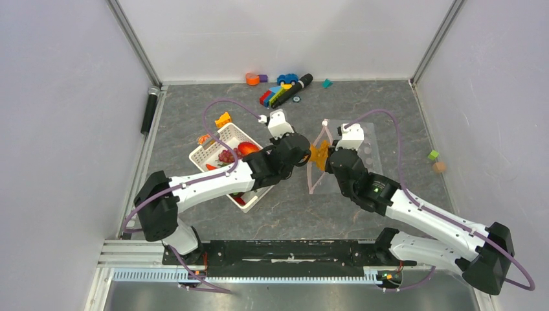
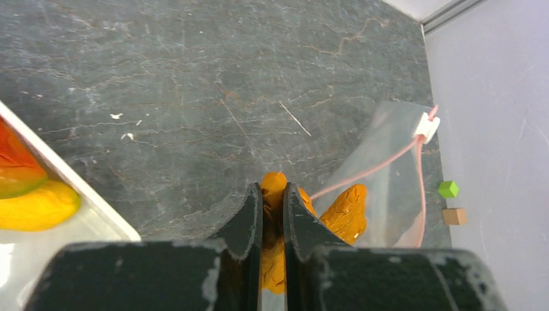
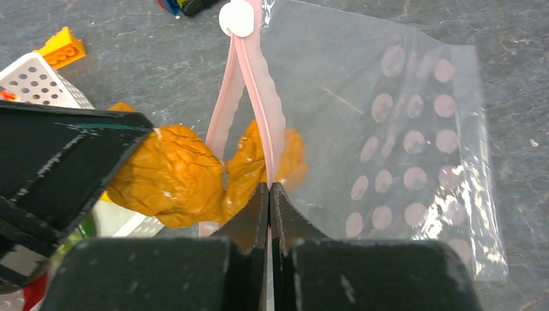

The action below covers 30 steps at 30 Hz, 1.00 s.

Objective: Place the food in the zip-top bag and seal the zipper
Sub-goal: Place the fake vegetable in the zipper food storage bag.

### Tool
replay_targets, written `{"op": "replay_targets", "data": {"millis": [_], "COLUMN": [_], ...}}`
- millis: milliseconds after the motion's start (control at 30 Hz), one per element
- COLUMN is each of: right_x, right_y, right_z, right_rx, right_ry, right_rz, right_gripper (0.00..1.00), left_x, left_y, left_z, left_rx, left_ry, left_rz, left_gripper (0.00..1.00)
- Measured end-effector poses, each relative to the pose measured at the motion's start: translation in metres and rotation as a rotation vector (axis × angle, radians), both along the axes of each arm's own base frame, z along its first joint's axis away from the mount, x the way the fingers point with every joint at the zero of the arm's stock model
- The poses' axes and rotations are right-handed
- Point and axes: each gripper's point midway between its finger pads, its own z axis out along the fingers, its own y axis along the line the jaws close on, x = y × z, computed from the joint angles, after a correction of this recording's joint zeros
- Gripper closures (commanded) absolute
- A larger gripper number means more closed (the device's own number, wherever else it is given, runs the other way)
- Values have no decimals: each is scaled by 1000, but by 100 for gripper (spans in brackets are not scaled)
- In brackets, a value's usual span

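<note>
A wrinkled orange piece of food (image 2: 346,210) is pinched in my left gripper (image 2: 272,191), which is shut on it. It sits at the open mouth of the clear, pink-dotted zip-top bag (image 3: 362,129), partly between the two pink lips. My right gripper (image 3: 268,186) is shut on the pink zipper (image 3: 259,97) and holds that edge up off the table. The white slider (image 3: 236,18) sits at the strip's far end. From above, both grippers meet at the table's centre around the orange food (image 1: 319,153). More food, including grapes (image 1: 226,156) and a red piece (image 1: 248,148), lies in the white basket (image 1: 210,150).
Coloured toy blocks and a car (image 1: 281,91) lie along the back edge. A yellow block (image 1: 223,119) sits behind the basket. A green cube (image 1: 433,155) and a tan cube (image 1: 439,166) rest near the right wall. A black cylinder (image 1: 150,110) lies at the left edge.
</note>
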Motion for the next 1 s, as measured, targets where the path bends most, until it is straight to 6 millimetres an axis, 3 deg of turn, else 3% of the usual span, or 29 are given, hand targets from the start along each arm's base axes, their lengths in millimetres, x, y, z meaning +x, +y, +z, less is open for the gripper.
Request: {"op": "replay_targets", "data": {"millis": [267,500,833,1000], "right_x": [2,0,-2,-4], "right_y": [8,18,22,23], "right_z": [6,1,9,13], "right_rx": [44,73,118,143], "right_ry": [-19,-14,-36,-48], "right_rz": [20,69,93,110], "right_gripper": [98,98,100,100], "left_x": [-9,-18,-35,-38], "left_y": [-20,-33,-50,-53], "left_z": [2,1,0,-2], "left_rx": [-51,-43,-18,9], "left_ry": [-6,-7,-15,-22], "left_rz": [-72,-143,-261,-300], "left_gripper": [98,74,80,63]}}
